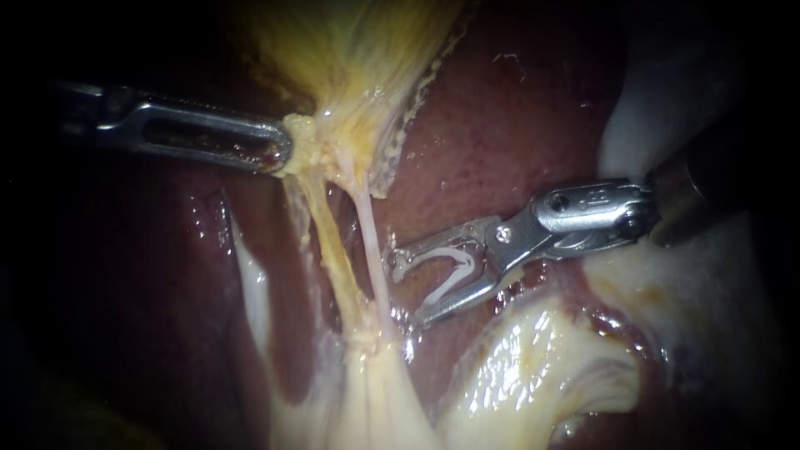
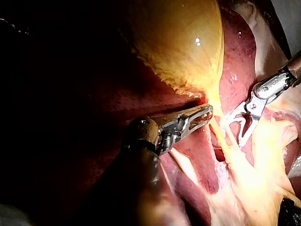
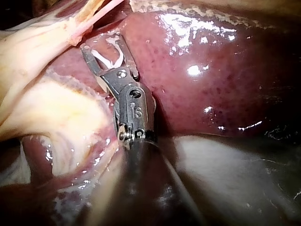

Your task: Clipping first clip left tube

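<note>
Clip (image 1: 446,275) in right instrument (image 1: 407,287), beside tube (image 1: 372,242)

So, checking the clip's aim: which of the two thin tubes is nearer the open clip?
The pale pink tube, right of the pair: the clip nearly reaches it with its open ends. The yellowish tube lies beyond it, farther away.

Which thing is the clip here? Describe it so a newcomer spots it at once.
Find the dark red liver, then follow the right instrument in from the right. Between its spread jaws, close beside the pale tube, sits the clip: a small white V, the only white thing held in grey metal.
</note>
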Controlling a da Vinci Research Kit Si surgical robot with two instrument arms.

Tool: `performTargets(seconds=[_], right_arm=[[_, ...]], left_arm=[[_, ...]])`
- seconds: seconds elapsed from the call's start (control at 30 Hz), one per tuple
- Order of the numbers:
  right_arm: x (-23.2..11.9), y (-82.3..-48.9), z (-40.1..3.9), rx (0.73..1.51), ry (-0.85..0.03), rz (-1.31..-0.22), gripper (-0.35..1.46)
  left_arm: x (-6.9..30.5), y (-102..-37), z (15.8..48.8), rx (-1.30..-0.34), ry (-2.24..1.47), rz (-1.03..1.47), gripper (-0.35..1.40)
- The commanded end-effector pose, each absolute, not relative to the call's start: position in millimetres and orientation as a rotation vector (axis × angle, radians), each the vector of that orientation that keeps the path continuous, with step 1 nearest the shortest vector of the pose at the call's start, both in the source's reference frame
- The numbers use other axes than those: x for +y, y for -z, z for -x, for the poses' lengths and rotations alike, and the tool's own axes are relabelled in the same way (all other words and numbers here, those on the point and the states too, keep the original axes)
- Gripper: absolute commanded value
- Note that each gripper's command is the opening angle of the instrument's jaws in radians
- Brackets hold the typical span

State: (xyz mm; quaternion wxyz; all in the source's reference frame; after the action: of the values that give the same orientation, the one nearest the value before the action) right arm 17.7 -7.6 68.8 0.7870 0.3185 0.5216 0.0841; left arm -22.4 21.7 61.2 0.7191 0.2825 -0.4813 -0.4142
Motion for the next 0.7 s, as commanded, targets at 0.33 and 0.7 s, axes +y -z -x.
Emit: performTargets(seconds=[0.33, 0.7], right_arm=[[-7.7, -67.6, -17.5, 1.125, -0.190, -0.678, 0.44], [-7.5, -58.6, -16.2, 1.028, -0.313, -0.718, 0.42]], left_arm=[[21.7, -61.1, 22.4, -1.063, 0.916, -0.624, -0.35], [21.6, -61.1, 22.2, -1.064, 0.916, -0.624, -0.35]])
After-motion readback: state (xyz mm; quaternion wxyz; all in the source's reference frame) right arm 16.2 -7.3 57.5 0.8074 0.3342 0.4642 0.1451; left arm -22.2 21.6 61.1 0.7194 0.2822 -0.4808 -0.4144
